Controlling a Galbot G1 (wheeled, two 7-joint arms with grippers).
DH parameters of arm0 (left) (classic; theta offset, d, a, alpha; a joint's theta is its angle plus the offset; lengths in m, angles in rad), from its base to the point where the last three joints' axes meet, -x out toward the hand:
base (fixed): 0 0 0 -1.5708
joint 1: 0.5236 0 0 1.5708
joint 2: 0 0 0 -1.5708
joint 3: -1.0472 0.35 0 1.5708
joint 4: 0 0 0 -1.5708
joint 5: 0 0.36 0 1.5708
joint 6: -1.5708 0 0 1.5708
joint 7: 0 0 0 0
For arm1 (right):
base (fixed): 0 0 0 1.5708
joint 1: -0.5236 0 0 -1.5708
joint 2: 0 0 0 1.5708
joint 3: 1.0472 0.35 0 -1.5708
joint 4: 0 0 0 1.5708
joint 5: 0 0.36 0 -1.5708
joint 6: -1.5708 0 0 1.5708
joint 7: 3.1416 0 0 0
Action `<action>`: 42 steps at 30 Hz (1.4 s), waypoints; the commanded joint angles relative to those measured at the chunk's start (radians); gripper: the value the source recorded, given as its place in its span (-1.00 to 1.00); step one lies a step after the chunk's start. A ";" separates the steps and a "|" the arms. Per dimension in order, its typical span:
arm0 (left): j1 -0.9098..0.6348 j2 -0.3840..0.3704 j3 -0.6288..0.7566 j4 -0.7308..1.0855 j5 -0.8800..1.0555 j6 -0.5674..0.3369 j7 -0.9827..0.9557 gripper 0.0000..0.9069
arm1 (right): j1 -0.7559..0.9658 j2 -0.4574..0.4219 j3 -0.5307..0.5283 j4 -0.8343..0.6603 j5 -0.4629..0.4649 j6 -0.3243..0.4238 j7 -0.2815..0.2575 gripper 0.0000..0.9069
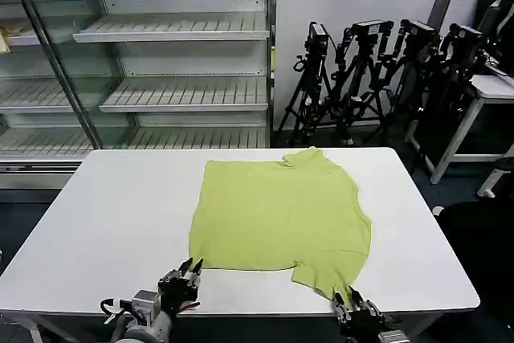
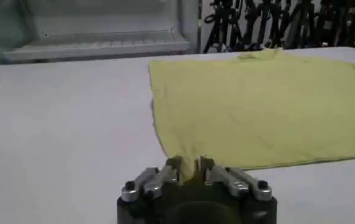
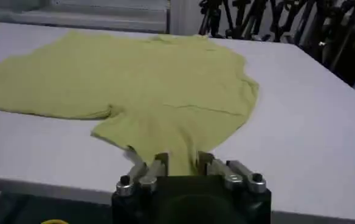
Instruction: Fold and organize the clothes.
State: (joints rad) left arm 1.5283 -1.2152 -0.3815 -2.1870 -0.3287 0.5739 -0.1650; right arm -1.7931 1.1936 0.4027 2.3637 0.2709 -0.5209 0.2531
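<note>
- Lime shirt [image 1: 277, 214] lies spread on the white table [image 1: 104, 230] in your head view, collar toward the right. Your left gripper [image 1: 189, 276] sits at the shirt's near left corner, your right gripper [image 1: 348, 301] at its near right corner.
- Left wrist view: your left gripper [image 2: 189, 169] pinches the shirt's [image 2: 256, 103] corner between closed fingers.
- Right wrist view: your right gripper [image 3: 182, 163] clamps the shirt's [image 3: 141, 79] near edge at the table [image 3: 311, 122] front.

Bare white table [image 1: 112, 222] lies open on both sides of the lime shirt [image 1: 277, 210]; shelving [image 1: 177, 62] and tripods [image 1: 377, 70] stand behind the far edge, well apart.
</note>
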 commanded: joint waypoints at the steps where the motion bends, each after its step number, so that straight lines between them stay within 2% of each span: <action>1: -0.004 0.001 0.001 0.005 -0.009 0.002 0.000 -0.93 | 0.004 0.003 -0.006 -0.005 0.003 0.004 0.000 -1.00; 5: 0.006 -0.003 -0.004 -0.018 -0.021 -0.004 0.000 -0.93 | -0.010 -0.001 0.005 0.020 0.003 0.031 0.000 -1.00; 7: 0.022 -0.004 -0.014 -0.039 -0.015 -0.034 0.008 -0.96 | -0.023 -0.008 0.017 0.042 0.004 0.049 -0.011 -1.00; 15: 0.104 -0.014 -0.078 -0.201 -0.029 -0.037 0.008 -0.93 | -0.098 -0.032 0.099 0.139 0.033 0.104 -0.037 -1.00; 25: 0.186 -0.012 -0.194 -0.325 -0.050 -0.046 0.003 -0.93 | -0.108 -0.031 0.158 0.197 0.073 0.123 -0.047 -1.00; 30: 0.156 0.007 -0.213 -0.305 -0.063 -0.052 0.001 -0.93 | -0.010 -0.038 0.171 0.177 0.129 0.120 -0.039 -1.00; 42: 0.009 0.053 -0.103 -0.130 -0.013 -0.046 0.009 -0.93 | 0.299 -0.113 0.096 -0.022 0.216 0.101 -0.008 -1.00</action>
State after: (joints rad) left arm 1.5922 -1.1755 -0.4995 -2.3762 -0.3537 0.5282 -0.1555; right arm -1.5922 1.0898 0.4969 2.3902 0.4587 -0.4275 0.2439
